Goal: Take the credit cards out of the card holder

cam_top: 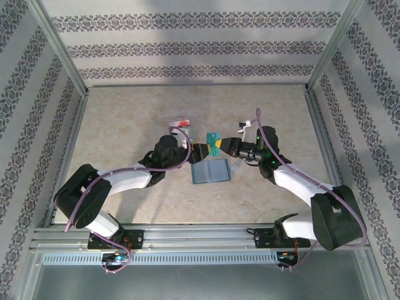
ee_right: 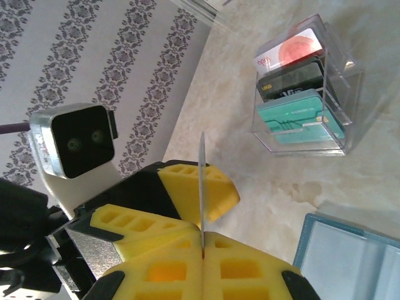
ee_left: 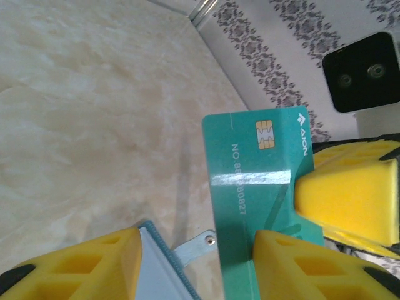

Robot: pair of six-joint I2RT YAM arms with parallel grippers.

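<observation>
A teal-green credit card (ee_left: 253, 181) is held nearly flat above the table, with my right gripper (ee_right: 203, 232) shut on its edge; the right fingers (ee_left: 347, 194) pinch it from the side. My left gripper (ee_left: 199, 250) is open, and one of its yellow fingers (ee_left: 300, 265) is close against the card's face; I cannot tell if it touches. From above, both grippers (cam_top: 201, 152) (cam_top: 226, 149) meet at the card (cam_top: 214, 140). The slate-blue card holder (cam_top: 210, 170) lies open on the table just below them, its tab (ee_left: 197, 247) sticking out.
A clear plastic stand (ee_right: 306, 87) holds a red-and-white card, a black card and a teal one; from above it sits behind the left gripper (cam_top: 181, 128). Patterned walls with metal rails enclose the beige table (cam_top: 125, 119).
</observation>
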